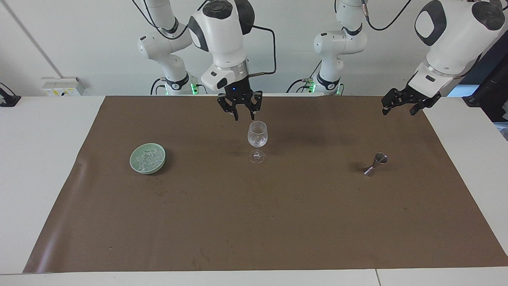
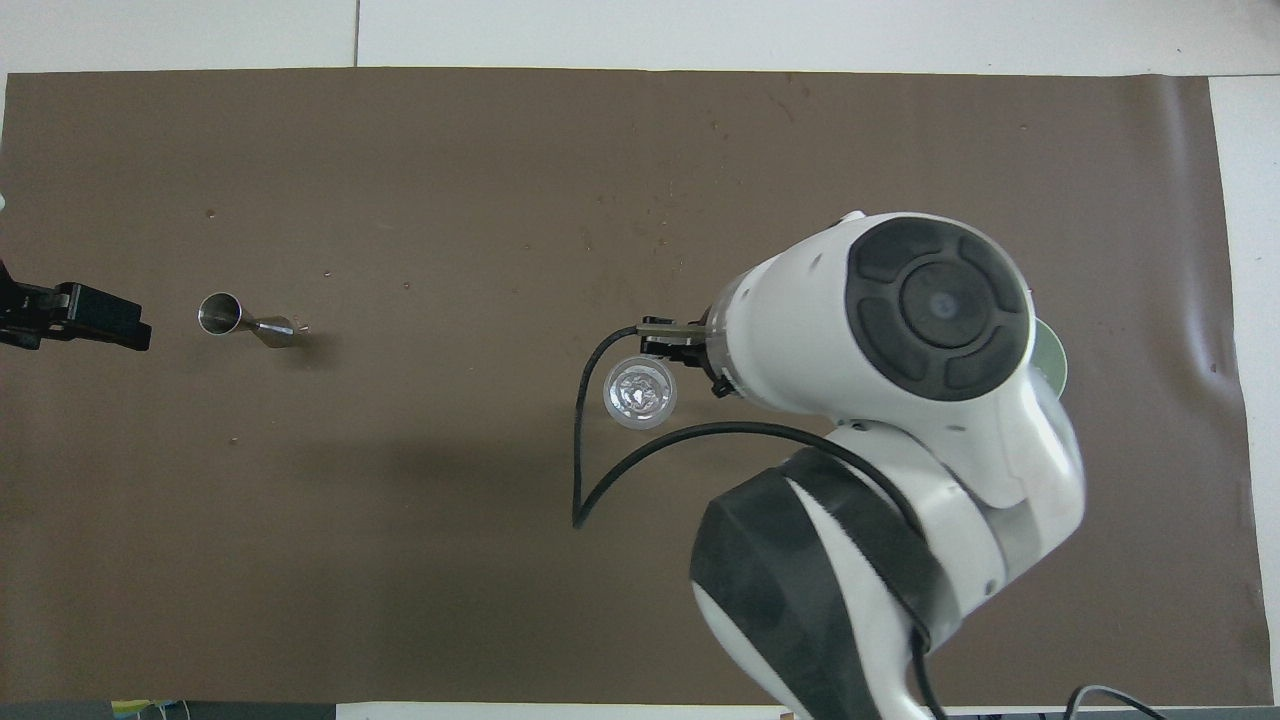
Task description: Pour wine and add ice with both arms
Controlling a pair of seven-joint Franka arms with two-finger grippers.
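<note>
A clear stemmed wine glass (image 1: pixel 257 137) stands mid-mat with ice cubes (image 1: pixel 258 140) in its bowl; it also shows in the overhead view (image 2: pixel 640 392). My right gripper (image 1: pixel 244 115) hangs open and empty, above the glass rim and a little toward the right arm's end. A pale green bowl (image 1: pixel 133 163) holds the heap of ice (image 1: pixel 147 159) toward the right arm's end. In the overhead view the right arm covers all but a sliver of the bowl's rim (image 2: pixel 1056 362). My left gripper (image 1: pixel 399 107) waits open at the left arm's end, in the air by the mat's edge.
A steel jigger (image 1: pixel 377 163) stands on the brown mat (image 1: pixel 254 222) toward the left arm's end, also seen in the overhead view (image 2: pixel 235 318). Small droplets dot the mat farther from the robots than the bowl (image 2: pixel 930 275). White table (image 1: pixel 39 159) surrounds the mat.
</note>
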